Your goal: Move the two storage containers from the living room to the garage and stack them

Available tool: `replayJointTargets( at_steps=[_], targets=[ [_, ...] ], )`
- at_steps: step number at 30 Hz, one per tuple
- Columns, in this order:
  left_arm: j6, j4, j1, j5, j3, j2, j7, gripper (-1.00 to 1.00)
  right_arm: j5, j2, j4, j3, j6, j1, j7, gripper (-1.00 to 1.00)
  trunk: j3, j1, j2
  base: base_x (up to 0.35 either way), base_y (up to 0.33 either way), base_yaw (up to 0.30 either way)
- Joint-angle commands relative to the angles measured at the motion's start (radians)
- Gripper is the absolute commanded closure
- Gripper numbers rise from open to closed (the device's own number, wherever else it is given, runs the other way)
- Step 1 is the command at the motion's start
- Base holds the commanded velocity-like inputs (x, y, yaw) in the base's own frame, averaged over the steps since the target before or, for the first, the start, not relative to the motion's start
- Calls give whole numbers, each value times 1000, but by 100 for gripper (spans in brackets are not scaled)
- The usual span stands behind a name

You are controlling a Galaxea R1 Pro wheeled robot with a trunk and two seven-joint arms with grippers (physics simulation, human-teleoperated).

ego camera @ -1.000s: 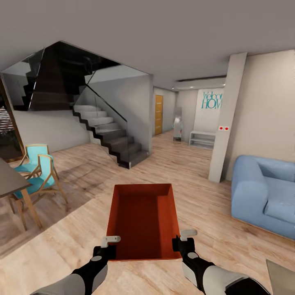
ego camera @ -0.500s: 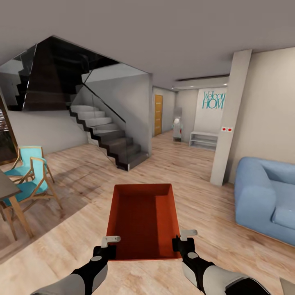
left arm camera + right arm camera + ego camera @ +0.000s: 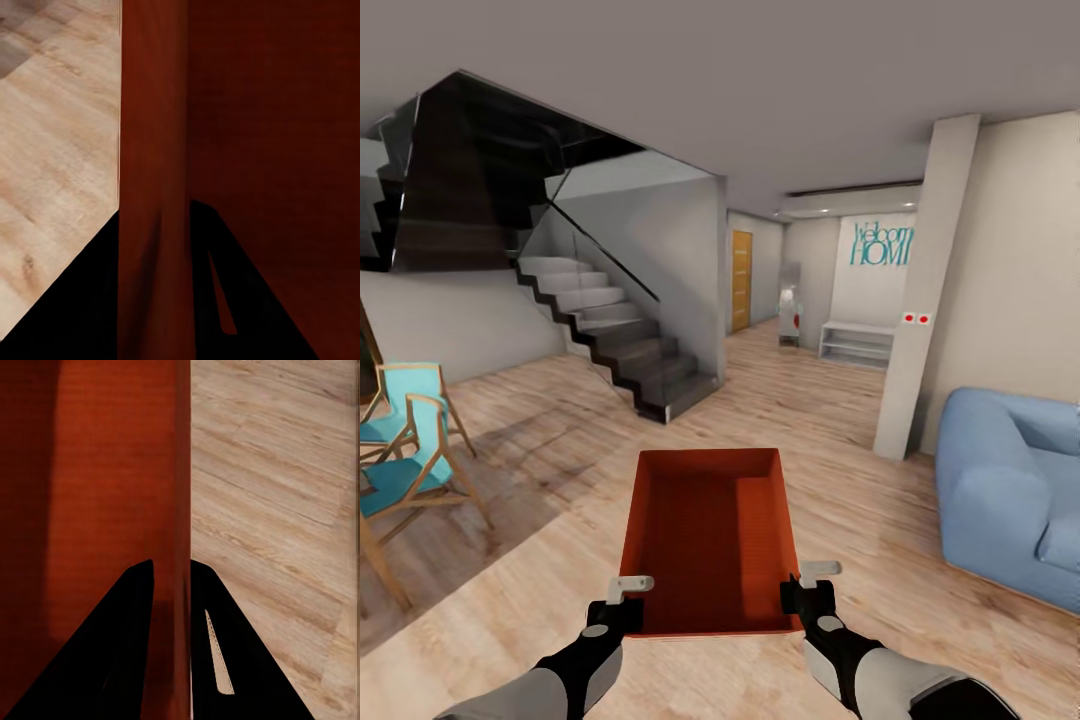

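The robot holds one orange-red storage container point(image 3: 710, 540) out in front of its body, up off the light wood plank floor point(image 3: 840, 420). The box points its long way straight ahead, away from the robot. The left gripper point(image 3: 622, 598) is at the near left corner and the right gripper point(image 3: 808, 590) is at the near right corner, so both arms are just as near to it. In the left wrist view, the thin left wall point(image 3: 154, 187) runs between two dark fingers point(image 3: 75, 300), one outside and one inside, so that gripper is pinching the wall. In the right wrist view, the right wall point(image 3: 182, 510) also sits between two dark fingers point(image 3: 247, 660), pinched the same way.

This is the living room, so I think the box is being carried to the garage and the stacking is not done yet. The way ahead looks open toward a hall with a wooden door point(image 3: 742, 280). A dark staircase point(image 3: 620, 350) stands ahead to the left. A white pillar point(image 3: 920, 300) and a blue sofa point(image 3: 1010, 500) are on the right. Teal chairs point(image 3: 405, 450) are far to the left. The robot should steer between the stairs and the pillar
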Motion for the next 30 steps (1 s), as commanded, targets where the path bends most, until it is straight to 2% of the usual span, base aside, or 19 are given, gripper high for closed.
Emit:
replayJointTargets(
  at_steps=[1, 18, 30],
  targets=[
    [-2, 0, -1, 6, 2, -2, 8, 100, 0, 5, 0, -52, -2, -2, -2, 100, -2, 1, -2, 321, 0, -191],
    [-3, 0, -1, 6, 2, -2, 8, 100, 0, 5, 0, -53, -2, -2, 1, 100, -2, 1, -2, 321, 0, -242],
    [-3, 0, -1, 6, 2, -2, 8, 100, 0, 5, 0, -53, -2, -2, 0, 100, -2, 1, -2, 321, 0, -13]
  ],
)
